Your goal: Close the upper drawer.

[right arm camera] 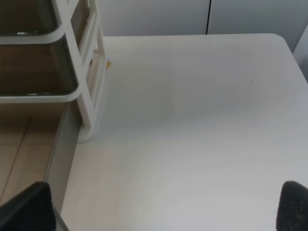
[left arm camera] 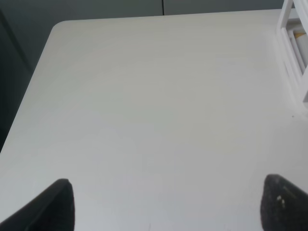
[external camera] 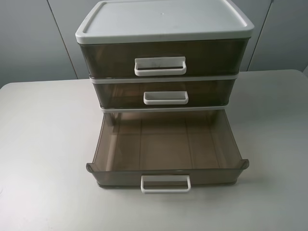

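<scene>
Nearest lies the lowest drawer (external camera: 166, 144), pulled right out and empty. Above it the upper drawer (external camera: 165, 85) sits flush in the cabinet, apparently already shut. Its front is shallow, smoky-brown and see-through, with a white loop handle (external camera: 165, 97). It looks light, thin-walled, stiff and smooth, so a flat push on the front near the handle should suit it. Above are the taller drawer (external camera: 110, 57) and white lid (external camera: 163, 19). Over the bench (external camera: 43, 144), the left hand (left arm camera: 166, 207) and right hand (right arm camera: 163, 211) are spread and empty.

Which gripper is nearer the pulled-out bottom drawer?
Right. The right gripper hangs beside the side wall of the pulled-out bottom drawer; the left gripper is over table, seeing only the cabinet frame.
</scene>
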`<state>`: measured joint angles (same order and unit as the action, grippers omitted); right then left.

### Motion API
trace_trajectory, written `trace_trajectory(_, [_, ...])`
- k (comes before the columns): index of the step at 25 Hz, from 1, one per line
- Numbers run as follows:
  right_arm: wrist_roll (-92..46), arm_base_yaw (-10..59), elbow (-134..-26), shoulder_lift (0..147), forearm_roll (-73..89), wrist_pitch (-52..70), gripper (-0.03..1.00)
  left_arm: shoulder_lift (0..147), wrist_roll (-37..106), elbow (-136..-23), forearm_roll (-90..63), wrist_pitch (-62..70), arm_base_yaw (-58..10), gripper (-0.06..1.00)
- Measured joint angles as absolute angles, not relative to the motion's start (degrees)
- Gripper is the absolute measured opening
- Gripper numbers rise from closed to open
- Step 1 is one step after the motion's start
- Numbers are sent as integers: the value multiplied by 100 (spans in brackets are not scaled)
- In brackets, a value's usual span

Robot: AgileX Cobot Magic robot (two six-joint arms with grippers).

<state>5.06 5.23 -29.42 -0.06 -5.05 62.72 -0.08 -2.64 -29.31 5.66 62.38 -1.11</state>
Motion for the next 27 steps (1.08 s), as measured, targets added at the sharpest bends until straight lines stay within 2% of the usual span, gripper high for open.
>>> trace_trajectory(27, [495, 523, -2942, -6, -505, 6272, 70, -8, -253, -2931, 566, 6238, -111, 74])
